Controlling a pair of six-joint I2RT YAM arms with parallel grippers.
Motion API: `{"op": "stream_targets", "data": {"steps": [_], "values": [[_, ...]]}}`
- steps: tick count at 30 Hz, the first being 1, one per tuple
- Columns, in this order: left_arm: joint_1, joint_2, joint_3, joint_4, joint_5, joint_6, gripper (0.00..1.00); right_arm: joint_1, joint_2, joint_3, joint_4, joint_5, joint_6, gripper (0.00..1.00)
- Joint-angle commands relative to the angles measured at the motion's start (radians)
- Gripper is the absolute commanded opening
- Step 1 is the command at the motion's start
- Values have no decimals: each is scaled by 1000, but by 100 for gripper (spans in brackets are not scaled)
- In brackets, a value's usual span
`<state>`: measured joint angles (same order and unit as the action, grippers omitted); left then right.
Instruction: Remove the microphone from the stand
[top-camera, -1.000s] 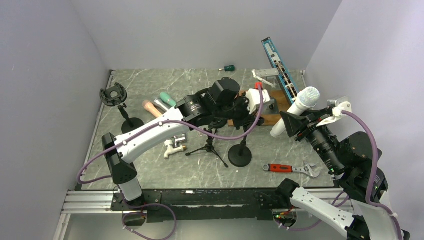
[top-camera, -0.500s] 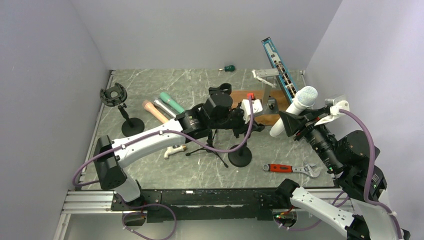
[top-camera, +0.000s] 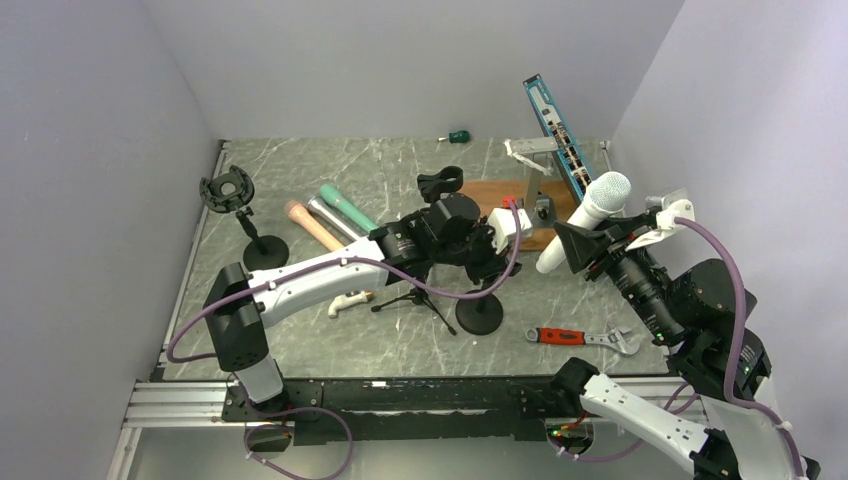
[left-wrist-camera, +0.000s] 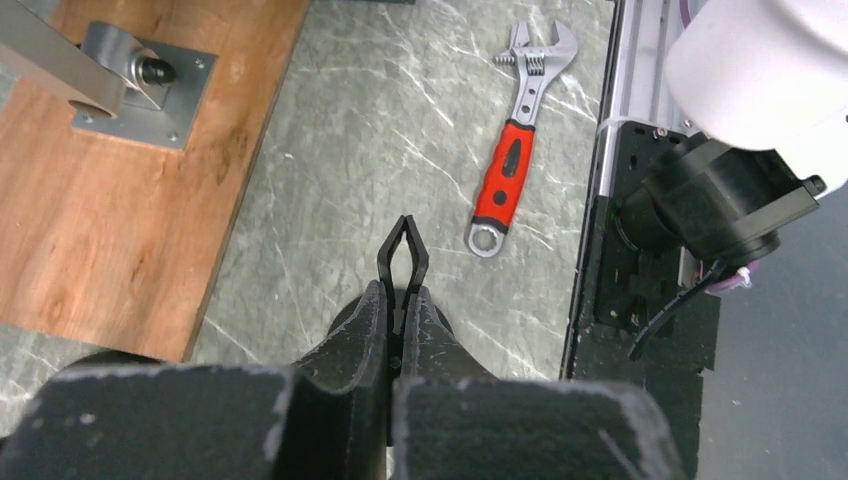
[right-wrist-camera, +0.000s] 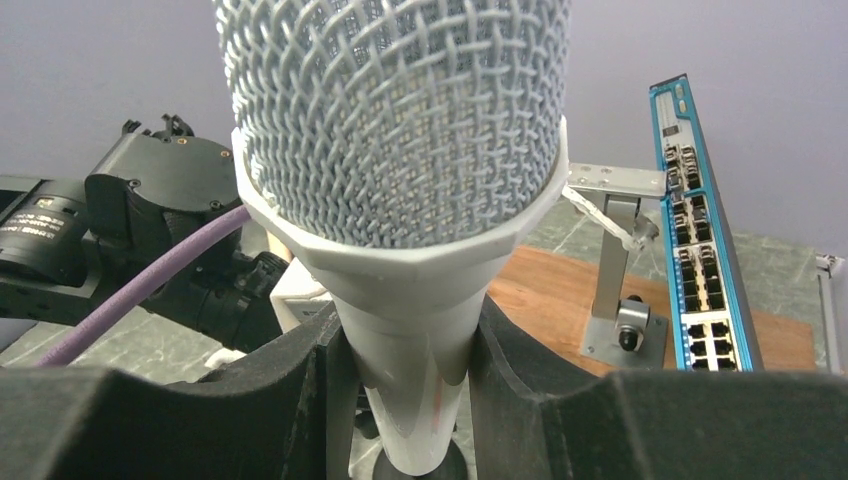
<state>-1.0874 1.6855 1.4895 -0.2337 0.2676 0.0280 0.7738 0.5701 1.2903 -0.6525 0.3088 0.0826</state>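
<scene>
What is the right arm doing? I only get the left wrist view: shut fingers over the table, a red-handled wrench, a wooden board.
Observer: The right gripper is clamped on the handle of a white microphone, mesh head up.
Reviewer: Is it sitting in a stand?
Observer: No. In the top view it is up in the air, apart from the round-base stand to its left.
Reviewer: Anything else on that side?
Observer: A blue network switch stands tilted at the far right.
</scene>
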Motion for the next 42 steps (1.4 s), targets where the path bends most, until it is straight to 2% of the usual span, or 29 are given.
{"op": "stream_targets", "data": {"steps": [1,2,3,8,13,16,19,23,27,31,36,42], "values": [[-6,13,54,-223,48,-40,1,3,7,-9,85,-19,1,0],[-6,6,50,-221,47,-40,5,2,11,-10,88,-24,0,0],[-6,-8,45,-216,41,-42,12,2,17,-11,92,-25,-1,0],[0,-134,76,-221,-11,-45,68,3,65,-8,116,-38,8,0],[93,-261,191,-254,147,-50,91,2,105,-17,171,-82,27,0],[169,-370,162,-188,245,-102,97,2,125,-13,205,-105,39,0],[207,-529,65,-128,284,-137,99,2,143,4,237,-140,52,0],[220,-722,-70,-119,183,-187,99,2,161,9,322,-214,85,0],[222,-864,-110,-241,51,-212,99,2,207,-10,424,-318,123,0],[223,-953,-98,-395,-94,-239,100,2,276,-46,547,-455,216,0],[223,-1069,-230,-373,-212,-309,99,5,400,-115,763,-636,363,0],[223,-1003,-287,-389,-219,-358,99,20,492,-180,901,-694,509,0]]}}
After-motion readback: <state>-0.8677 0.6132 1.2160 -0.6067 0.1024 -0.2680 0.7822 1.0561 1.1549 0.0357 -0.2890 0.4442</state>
